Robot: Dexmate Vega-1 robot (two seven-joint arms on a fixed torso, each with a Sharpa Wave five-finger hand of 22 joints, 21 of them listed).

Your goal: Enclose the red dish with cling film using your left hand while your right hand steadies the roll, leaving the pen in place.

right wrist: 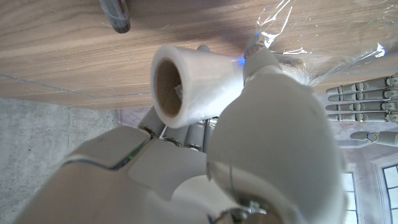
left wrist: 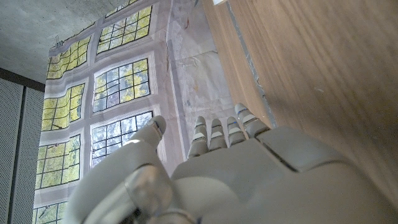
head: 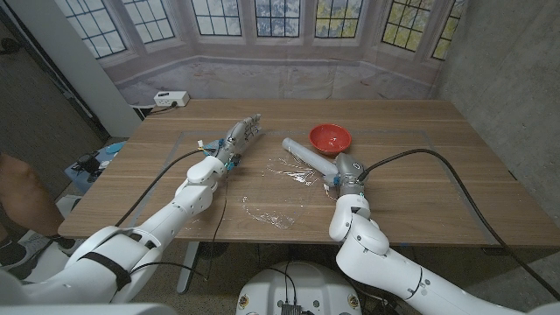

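Observation:
The red dish (head: 329, 136) stands uncovered on the wooden table (head: 420, 188), right of centre toward the back. A white cling film roll (head: 308, 156) lies slantwise in front of it, and my right hand (head: 349, 171) grips its near end (right wrist: 186, 87). Crinkled loose film (head: 294, 172) spreads from the roll toward the middle; it also shows at the film (right wrist: 323, 43). My left hand (head: 229, 149) is left of the film with fingers stretched out straight, holding nothing; it shows again as the left hand (left wrist: 224, 168). A dark cylinder end (right wrist: 115, 14), perhaps the pen, lies beside the roll.
A second crumpled patch of film (head: 267, 213) lies near the table's front edge. A white power strip (head: 171, 98) sits at the back left corner. A person's leg (head: 19, 194) shows at the left edge. Cables run along both arms.

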